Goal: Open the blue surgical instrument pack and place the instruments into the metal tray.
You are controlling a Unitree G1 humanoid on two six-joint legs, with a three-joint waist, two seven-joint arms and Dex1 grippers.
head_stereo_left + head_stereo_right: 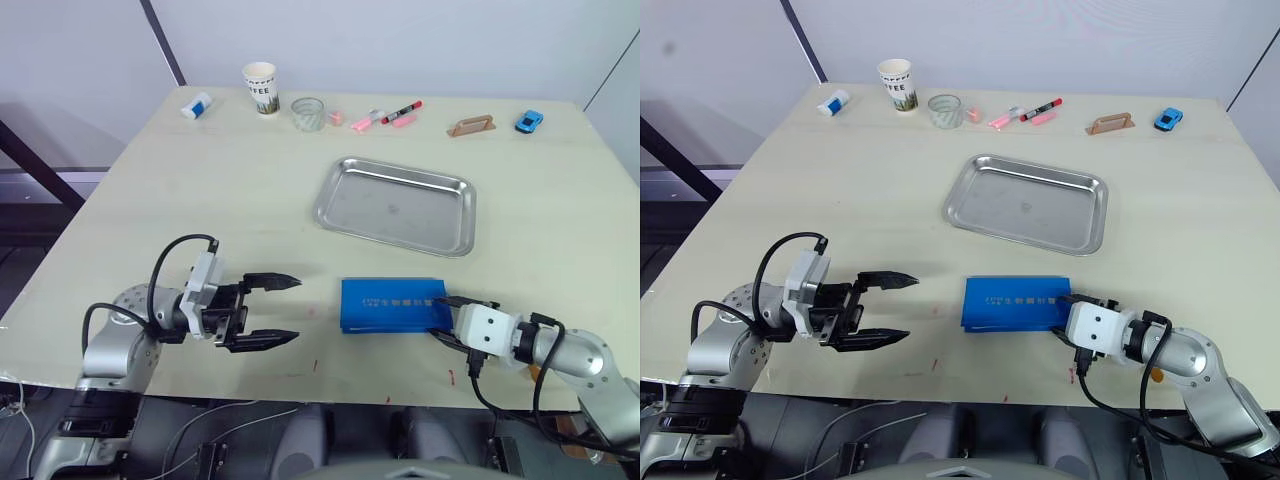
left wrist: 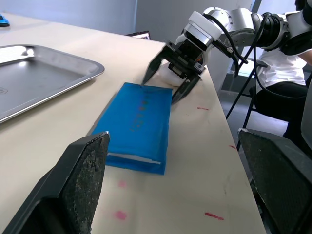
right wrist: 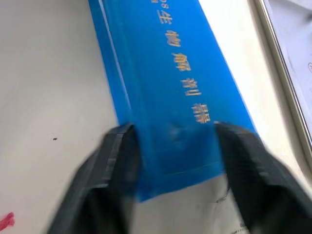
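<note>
Blue surgical instrument pack (image 1: 392,305) lies closed on the tabletop (image 1: 200,200) at 6 o'clock from the bare metal tray (image 1: 396,205), so opening and unloading remain. Right gripper (image 2: 168,78) straddles its 3 o'clock end, jaws spread; left gripper (image 1: 275,310) hovers at 9 o'clock, jaws wide and holding nothing. Right wrist view shows fingers (image 3: 114,161) flanking that end.

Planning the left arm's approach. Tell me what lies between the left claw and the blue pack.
Only bare tabletop with small red marks lies between the open left claw and the closed blue pack, seen in the left eye view.
</note>
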